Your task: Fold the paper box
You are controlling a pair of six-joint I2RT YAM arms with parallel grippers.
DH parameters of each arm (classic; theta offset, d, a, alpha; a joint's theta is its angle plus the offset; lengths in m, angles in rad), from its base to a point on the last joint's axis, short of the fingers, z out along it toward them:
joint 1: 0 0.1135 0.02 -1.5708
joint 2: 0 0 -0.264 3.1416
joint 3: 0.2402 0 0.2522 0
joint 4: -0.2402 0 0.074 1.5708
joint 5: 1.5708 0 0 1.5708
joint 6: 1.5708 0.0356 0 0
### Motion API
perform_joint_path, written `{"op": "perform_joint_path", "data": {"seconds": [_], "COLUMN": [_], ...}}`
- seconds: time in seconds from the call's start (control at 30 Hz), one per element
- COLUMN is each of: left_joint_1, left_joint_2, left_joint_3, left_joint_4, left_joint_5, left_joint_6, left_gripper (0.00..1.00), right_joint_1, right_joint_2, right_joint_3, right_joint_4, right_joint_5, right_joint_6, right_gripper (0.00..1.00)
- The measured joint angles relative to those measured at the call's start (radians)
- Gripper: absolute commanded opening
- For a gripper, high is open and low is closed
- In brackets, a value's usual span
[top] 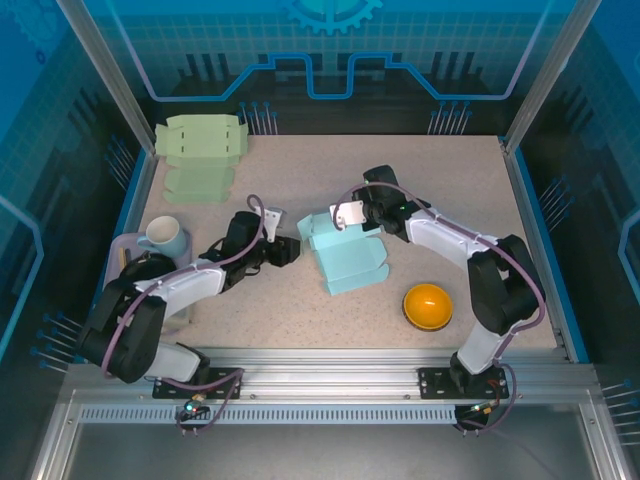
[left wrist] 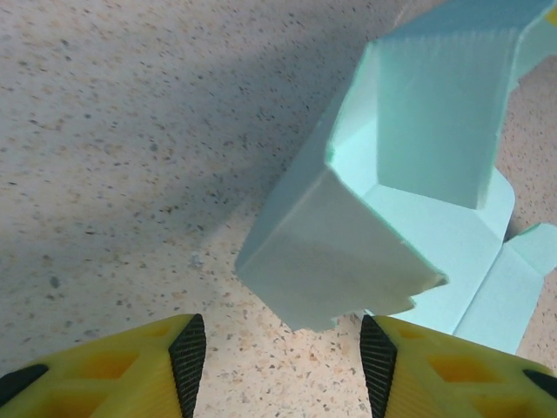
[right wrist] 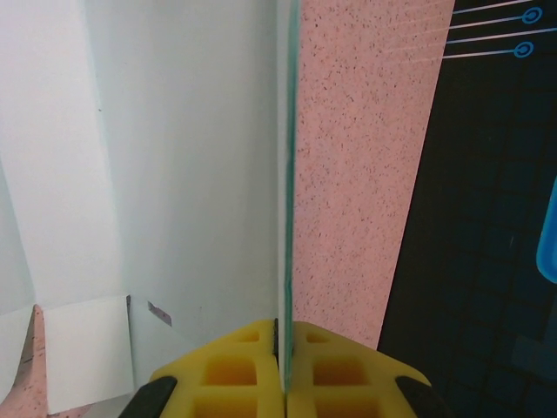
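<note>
The light blue paper box (top: pixel 345 262) lies half folded in the middle of the table. My right gripper (top: pixel 357 215) is at its far edge, shut on an upright thin wall of the box (right wrist: pixel 191 174), which runs edge-on between the yellow fingers (right wrist: pixel 285 335). My left gripper (top: pixel 284 250) is at the box's left end. Its jaws are open (left wrist: pixel 283 366), with bare table between the black pads (left wrist: pixel 188 361). A folded corner of the box (left wrist: pixel 348 235) hangs just ahead of them, apart from both pads.
One flat pale green box blank lies at the back left. A light blue cup (top: pixel 165 237) stands at the left edge beside my left arm. An orange bowl (top: pixel 428 305) sits front right. Blue rails (top: pixel 535 240) border the table.
</note>
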Motion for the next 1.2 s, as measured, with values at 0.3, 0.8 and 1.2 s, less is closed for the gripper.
{"op": "perform_joint_path", "data": {"seconds": [0.3,0.8,1.2], "left_joint_1": [-0.011,-0.037,-0.077], "left_joint_2": [0.039,0.069,0.070], "left_joint_3": [0.002,0.021,-0.027], "left_joint_4": [0.023,0.097,0.118], "left_joint_5": [0.017,0.089,0.092], "left_joint_6": [0.038,0.072,0.075], "left_gripper": [0.50,0.49,0.45], "right_joint_1": [0.000,0.020,0.072], "right_joint_2": [0.000,-0.010,-0.032], "right_joint_3": [-0.059,-0.149,-0.296], "right_joint_4": [0.053,0.172,0.457], "right_joint_5": [-0.004,0.018,0.126], "right_joint_6": [-0.003,0.000,0.009], "right_gripper": [0.00,0.00,0.00]}}
